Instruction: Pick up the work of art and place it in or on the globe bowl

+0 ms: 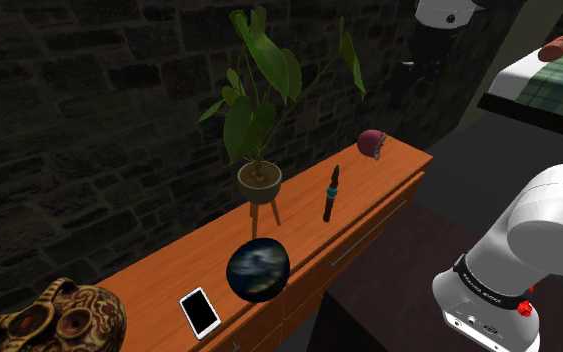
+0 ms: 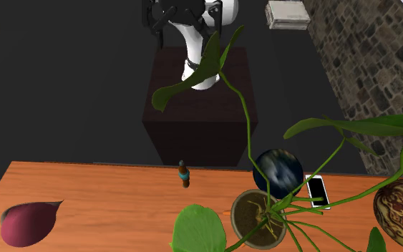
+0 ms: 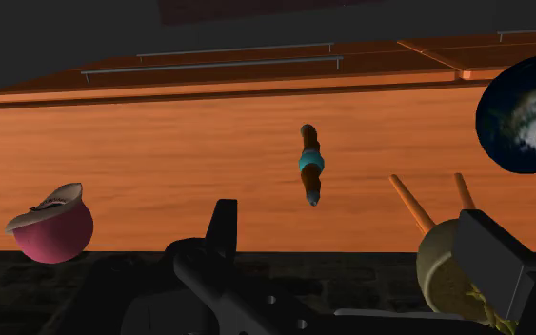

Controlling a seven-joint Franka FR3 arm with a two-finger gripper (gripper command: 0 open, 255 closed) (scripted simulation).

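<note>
A slim brown statuette with a teal band (image 1: pixel 331 193) stands upright on the orange wooden dresser top (image 1: pixel 389 175), between the potted plant and a maroon object. It appears again in the second exterior view (image 2: pixel 184 175) and far ahead of the fingers in the wrist view (image 3: pixel 310 164). The globe bowl (image 1: pixel 258 269), dark blue with pale cloud patches, sits near the dresser's front edge by a phone (image 2: pixel 278 172) (image 3: pixel 527 114). My black gripper (image 2: pixel 178 25) hangs open high above the stand, well away from the dresser. Nothing is between its fingers (image 3: pixel 356 252).
A potted plant (image 1: pixel 259 175) on wooden legs spreads long leaves over the dresser. A white phone (image 1: pixel 199 312) lies beside the globe. A carved brown skull-like piece (image 1: pixel 59 318) sits at the near end, a maroon rounded object (image 1: pixel 372 142) at the far end. A dark stone wall backs the dresser.
</note>
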